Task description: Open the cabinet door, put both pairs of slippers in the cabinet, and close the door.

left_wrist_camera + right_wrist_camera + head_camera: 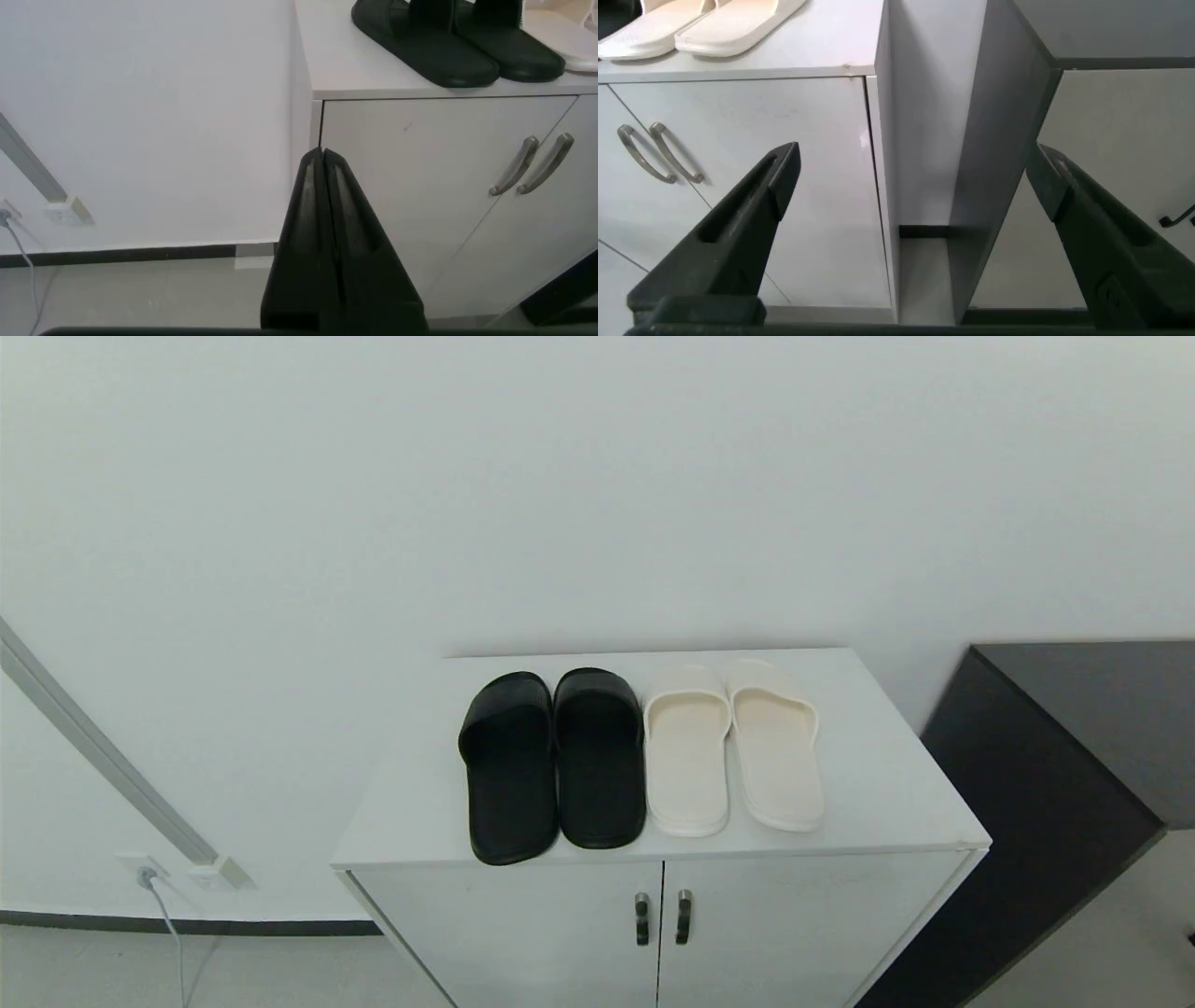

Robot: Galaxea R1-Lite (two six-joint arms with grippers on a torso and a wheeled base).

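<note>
Slippers, a black pair (579,775) left of a white pair (691,756), lie side by side atop the shut white cabinet (887,784), and we see our left gripper (323,154) with fingers pressed together on nothing and our right gripper (915,154) with fingers spread wide, empty.

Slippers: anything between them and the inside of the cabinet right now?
Yes, the doors. Both cabinet doors are shut, with the handles side by side at the middle seam. The black pair and the white pair sit on the cabinet top, so a door has to open first.
</note>
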